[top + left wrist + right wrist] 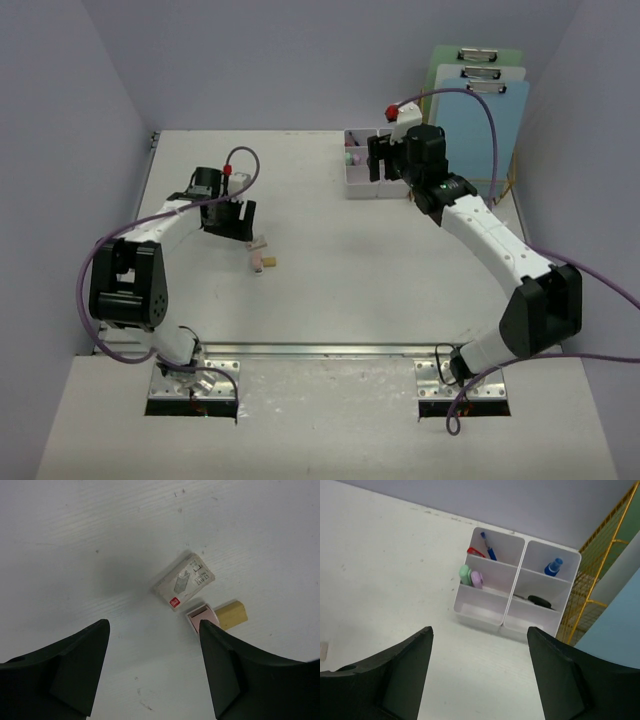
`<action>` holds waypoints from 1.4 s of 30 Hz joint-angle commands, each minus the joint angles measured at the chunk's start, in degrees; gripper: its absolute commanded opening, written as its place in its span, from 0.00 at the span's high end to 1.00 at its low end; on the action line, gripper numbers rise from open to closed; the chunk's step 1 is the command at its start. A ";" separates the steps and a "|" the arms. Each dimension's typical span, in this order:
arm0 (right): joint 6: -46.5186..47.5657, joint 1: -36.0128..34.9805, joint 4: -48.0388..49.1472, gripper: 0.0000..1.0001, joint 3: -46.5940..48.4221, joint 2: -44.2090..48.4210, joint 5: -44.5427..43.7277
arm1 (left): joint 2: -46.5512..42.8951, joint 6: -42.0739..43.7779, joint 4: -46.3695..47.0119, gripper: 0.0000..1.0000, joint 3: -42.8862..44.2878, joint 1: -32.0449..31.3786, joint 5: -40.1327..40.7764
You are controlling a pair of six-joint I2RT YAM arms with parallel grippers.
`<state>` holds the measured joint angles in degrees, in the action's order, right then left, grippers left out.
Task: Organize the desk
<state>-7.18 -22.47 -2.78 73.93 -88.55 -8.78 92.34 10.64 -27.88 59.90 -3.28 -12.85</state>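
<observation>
**Table state, both arms moving above it**

The table point(340, 290) is a wide, flat, matte white rectangle. It fills the floor of the booth from the back wall to a metal rail point(320, 350) on its near edge, just ahead of the arm bases. The left wrist view shows faint grain and a few dark specks and scuffs on it.

Left of centre lie three small items:
- a printed cardboard box point(184, 581), lying flat
- a pink eraser point(202, 616), just beside the box
- a tan block point(232, 614), touching the eraser

At the far right stands a white organizer point(515, 587). It holds a blue pen point(488, 547), green and purple pieces, a blue-capped bottle point(553, 566) and a black item. Beside the organizer, a gold wire rack point(600, 580) carries clipboards point(480, 100).

Pale grey-lilac walls close in three sides. Purple cables loop off both arms.

The left jaws hang wide apart above the table, holding nothing, with the three items just ahead. The right jaws are also spread wide and hold nothing, above the table in front of the organizer.
</observation>
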 commanded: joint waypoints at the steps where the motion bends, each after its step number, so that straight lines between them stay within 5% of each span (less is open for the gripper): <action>1: -1.21 0.82 -7.68 0.24 -9.02 6.16 4.56 | -2.51 2.31 -0.95 0.31 0.93 -3.13 -1.13; 10: -1.34 3.52 -8.43 0.23 -13.68 10.55 4.73 | -5.82 -13.16 -7.08 0.27 1.49 -8.93 5.16; 15: -1.52 4.53 -8.38 0.22 -13.55 10.60 4.82 | -5.07 -19.68 -10.52 0.35 0.13 -9.55 10.98; 42: -1.98 6.21 -7.63 0.22 -12.14 7.52 5.69 | 1.45 -21.19 -8.84 0.51 -2.44 -12.71 10.86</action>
<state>-8.84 -16.60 -12.57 59.59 -80.64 -3.75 92.11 -9.58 -37.55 57.28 -15.41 -1.82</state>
